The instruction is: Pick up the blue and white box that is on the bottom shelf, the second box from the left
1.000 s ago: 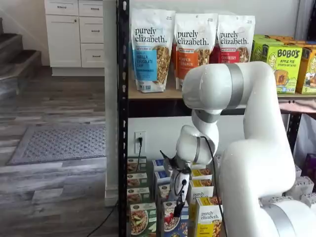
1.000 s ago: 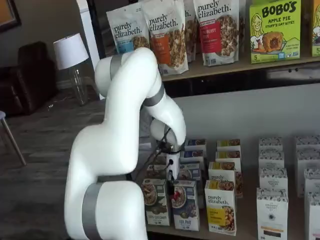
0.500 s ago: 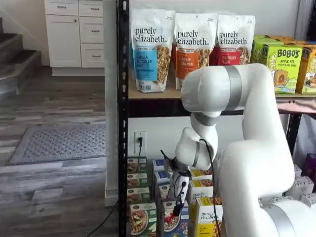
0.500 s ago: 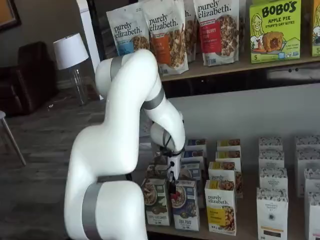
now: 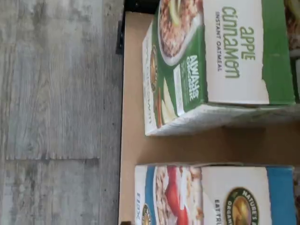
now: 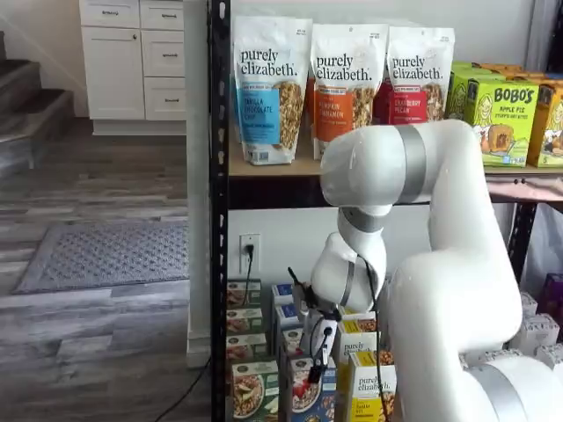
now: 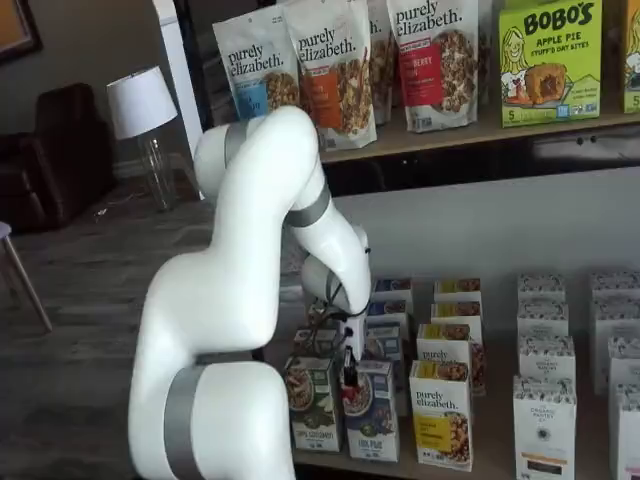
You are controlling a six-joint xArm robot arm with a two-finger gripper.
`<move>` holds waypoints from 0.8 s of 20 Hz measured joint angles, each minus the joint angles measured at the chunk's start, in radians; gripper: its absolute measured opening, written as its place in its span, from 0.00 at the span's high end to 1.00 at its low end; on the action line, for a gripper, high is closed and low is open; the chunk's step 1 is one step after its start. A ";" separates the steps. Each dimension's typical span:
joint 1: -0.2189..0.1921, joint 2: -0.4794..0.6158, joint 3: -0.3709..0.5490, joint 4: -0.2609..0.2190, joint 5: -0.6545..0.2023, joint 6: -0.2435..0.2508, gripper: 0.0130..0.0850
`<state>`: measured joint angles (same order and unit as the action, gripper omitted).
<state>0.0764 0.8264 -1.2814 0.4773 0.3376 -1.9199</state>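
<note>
The blue and white box (image 7: pixel 369 408) stands upright at the front edge of the bottom shelf (image 7: pixel 495 462), in the lower middle of a shelf view; a green box (image 7: pixel 310 401) stands just beside it on one side and a yellow box (image 7: pixel 441 413) on the other, with more rows of small boxes behind. In the other shelf view the same blue and white box (image 6: pixel 307 392) sits at the bottom edge of the frame, partly hidden by the gripper (image 6: pixel 314 373). The gripper (image 7: pixel 350 378) hangs down past the box's top edge, black fingers pointing down; they show as one dark shape with no gap to be made out — whether they are apart or together I cannot tell. The wrist view looks down on the green box (image 5: pixel 206 70) and the blue and white box (image 5: pixel 206 194) side by side on the tan shelf board (image 5: pixel 133 150), a strip of bare board between them; gray wood floor (image 5: pixel 51 112) lies beyond the shelf edge. Tall granola bags (image 6: pixel 334 83) stand on the upper shelf — well above the gripper.
</note>
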 joint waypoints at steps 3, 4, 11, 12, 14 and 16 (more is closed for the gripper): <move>-0.004 0.020 -0.021 0.000 -0.003 -0.004 0.00; -0.006 0.026 -0.028 0.002 -0.002 -0.008 0.00; -0.015 0.080 -0.094 -0.025 0.005 0.010 0.00; -0.016 0.088 -0.103 -0.029 0.008 0.013 0.00; -0.017 0.105 -0.125 -0.049 0.012 0.030 0.00; -0.019 0.123 -0.147 -0.086 0.020 0.062 0.00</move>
<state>0.0572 0.9494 -1.4280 0.3914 0.3581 -1.8575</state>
